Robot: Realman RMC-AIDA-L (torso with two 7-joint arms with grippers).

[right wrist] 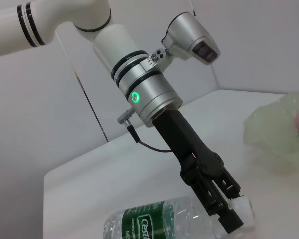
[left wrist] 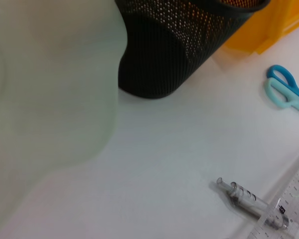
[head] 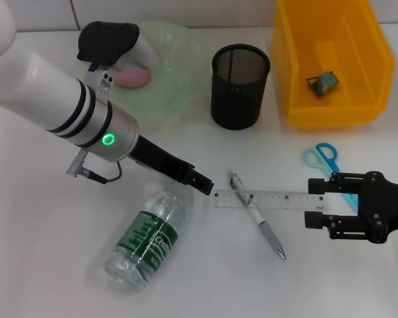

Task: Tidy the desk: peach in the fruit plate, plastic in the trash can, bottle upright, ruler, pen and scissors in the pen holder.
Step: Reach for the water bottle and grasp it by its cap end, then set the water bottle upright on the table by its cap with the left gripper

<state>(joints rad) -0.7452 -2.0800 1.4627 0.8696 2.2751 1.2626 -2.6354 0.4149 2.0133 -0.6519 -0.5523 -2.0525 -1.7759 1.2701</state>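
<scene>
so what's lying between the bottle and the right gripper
In the head view, the ruler with the pen lying under it sits between the bottle and the right gripper.

Clear glossy plastic bottle (head: pixel 148 239); black mesh pen holder (head: pixel 239 86).

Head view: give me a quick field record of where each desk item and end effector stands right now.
bottle: lying on its side, cap end at left end effector
left end effector: at bottle cap
right end effector: open, by ruler's end
ruler: flat, on top of the pen
scissors: on the table
peach: in fruit plate
plastic: in yellow bin
pen holder: upright
</scene>
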